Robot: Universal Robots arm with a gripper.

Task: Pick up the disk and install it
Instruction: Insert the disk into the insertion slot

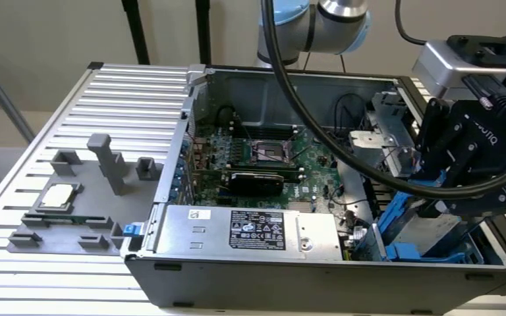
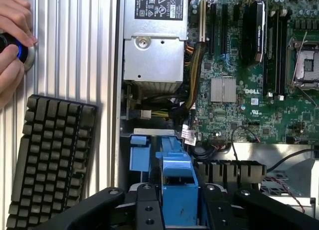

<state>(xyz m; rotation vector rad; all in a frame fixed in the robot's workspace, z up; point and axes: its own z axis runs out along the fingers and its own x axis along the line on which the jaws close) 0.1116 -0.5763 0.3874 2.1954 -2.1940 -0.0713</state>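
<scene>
The end effector is open at the disk, silver with blue rails. A black cable hangs across the case

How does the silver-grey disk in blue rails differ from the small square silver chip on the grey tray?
The rectangular silver-grey metal disk stands tilted in the open case, under the open black pincer; the small square silver chip lies flat on the grey plastic tray outside, untouched. The disk is larger and blue-railed; the chip has none. Both are silvery.
</scene>
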